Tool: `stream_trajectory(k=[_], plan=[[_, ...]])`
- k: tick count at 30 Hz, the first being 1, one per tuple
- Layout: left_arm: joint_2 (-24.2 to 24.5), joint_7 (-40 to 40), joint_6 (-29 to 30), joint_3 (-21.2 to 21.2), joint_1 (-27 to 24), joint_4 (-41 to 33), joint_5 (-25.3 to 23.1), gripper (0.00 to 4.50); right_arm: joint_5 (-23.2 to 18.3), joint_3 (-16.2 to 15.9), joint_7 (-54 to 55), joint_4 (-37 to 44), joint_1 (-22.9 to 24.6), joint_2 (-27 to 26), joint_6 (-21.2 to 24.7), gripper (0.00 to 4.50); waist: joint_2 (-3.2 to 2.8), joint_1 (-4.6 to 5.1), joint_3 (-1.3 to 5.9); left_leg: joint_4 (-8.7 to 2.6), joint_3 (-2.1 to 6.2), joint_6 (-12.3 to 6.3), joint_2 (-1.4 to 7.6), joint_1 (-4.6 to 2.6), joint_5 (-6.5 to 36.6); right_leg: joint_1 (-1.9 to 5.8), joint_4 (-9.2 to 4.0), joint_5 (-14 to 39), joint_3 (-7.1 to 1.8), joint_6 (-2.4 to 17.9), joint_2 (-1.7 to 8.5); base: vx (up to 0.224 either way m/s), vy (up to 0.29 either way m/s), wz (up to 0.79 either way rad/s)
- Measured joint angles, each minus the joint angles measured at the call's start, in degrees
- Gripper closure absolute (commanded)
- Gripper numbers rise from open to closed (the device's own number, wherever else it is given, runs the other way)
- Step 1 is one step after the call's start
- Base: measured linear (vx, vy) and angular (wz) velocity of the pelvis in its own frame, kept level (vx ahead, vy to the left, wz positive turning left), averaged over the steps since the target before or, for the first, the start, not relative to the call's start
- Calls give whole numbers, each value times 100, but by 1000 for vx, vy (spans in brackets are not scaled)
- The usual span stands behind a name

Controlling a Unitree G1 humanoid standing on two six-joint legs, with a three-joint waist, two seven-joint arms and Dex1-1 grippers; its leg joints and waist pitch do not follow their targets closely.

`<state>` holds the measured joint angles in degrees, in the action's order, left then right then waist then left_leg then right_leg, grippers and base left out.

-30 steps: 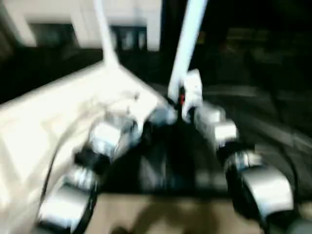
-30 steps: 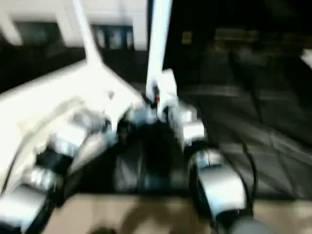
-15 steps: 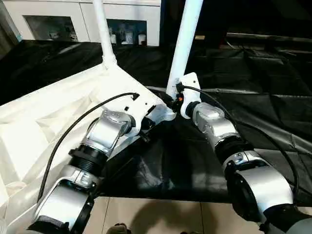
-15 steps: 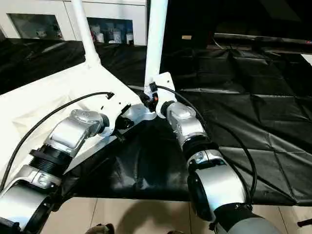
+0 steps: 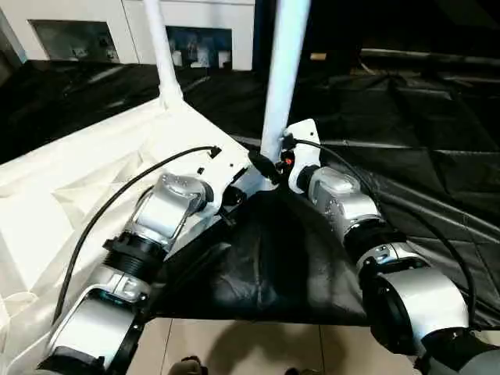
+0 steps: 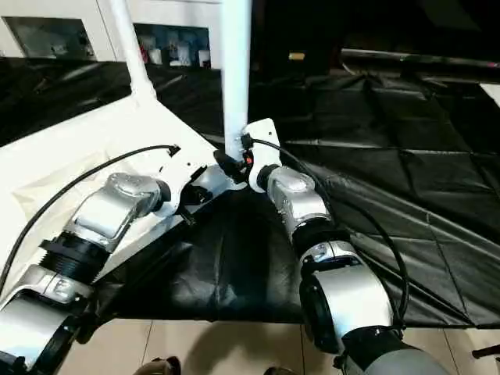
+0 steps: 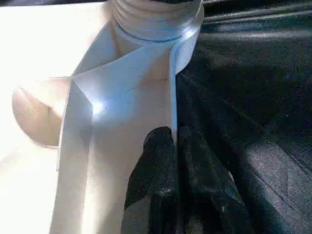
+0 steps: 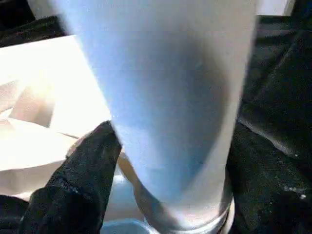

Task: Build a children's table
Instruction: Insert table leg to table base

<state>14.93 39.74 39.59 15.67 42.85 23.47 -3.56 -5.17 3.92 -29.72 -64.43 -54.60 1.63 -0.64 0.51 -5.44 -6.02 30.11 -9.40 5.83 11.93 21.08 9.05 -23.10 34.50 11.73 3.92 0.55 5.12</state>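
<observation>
The white table top [image 5: 70,195] lies upside down on a black sheet, ribbed underside up. One white leg [image 5: 160,47] stands in the far corner. A second leg [image 5: 283,70] stands in the near corner socket [image 7: 156,19]. My left gripper [image 5: 233,195] is shut on the table top's thin rim just beside that socket; in the left wrist view its black fingers [image 7: 156,161] pinch the rim wall. My right gripper [image 5: 266,164] holds the base of the near leg [image 8: 170,97], with one black finger [image 8: 87,165] against it and the other hidden behind it.
A black sheet [image 5: 406,141] covers the work table to the right and front. A white cabinet [image 5: 133,23] with glass doors stands at the back. Pale floor tiles [image 5: 250,344] show at the near edge. A black cable [image 5: 117,203] loops over my left forearm.
The near leg leaned to the right before and now stands closer to upright in its socket. Both grippers keep their holds; the camera has shifted a little.
</observation>
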Motion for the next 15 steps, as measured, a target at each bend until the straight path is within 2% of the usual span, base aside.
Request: stream_trajectory(k=[3,15], plan=[[3,0,-9,0,0,-3,-3,450,9,4,-33,-32,-26,-18,-16,51,0,16,0,20,-18,-12,6,4,-10,1,1,0,-4,0,2,0,0,0],[44,50,-57,46,0,-7,-6,450,53,18,-168,-168,-117,26,-19,51,0,26,0,52,-33,-23,5,10,-17,1,14,-3,-13,3,10,0,0,0]])
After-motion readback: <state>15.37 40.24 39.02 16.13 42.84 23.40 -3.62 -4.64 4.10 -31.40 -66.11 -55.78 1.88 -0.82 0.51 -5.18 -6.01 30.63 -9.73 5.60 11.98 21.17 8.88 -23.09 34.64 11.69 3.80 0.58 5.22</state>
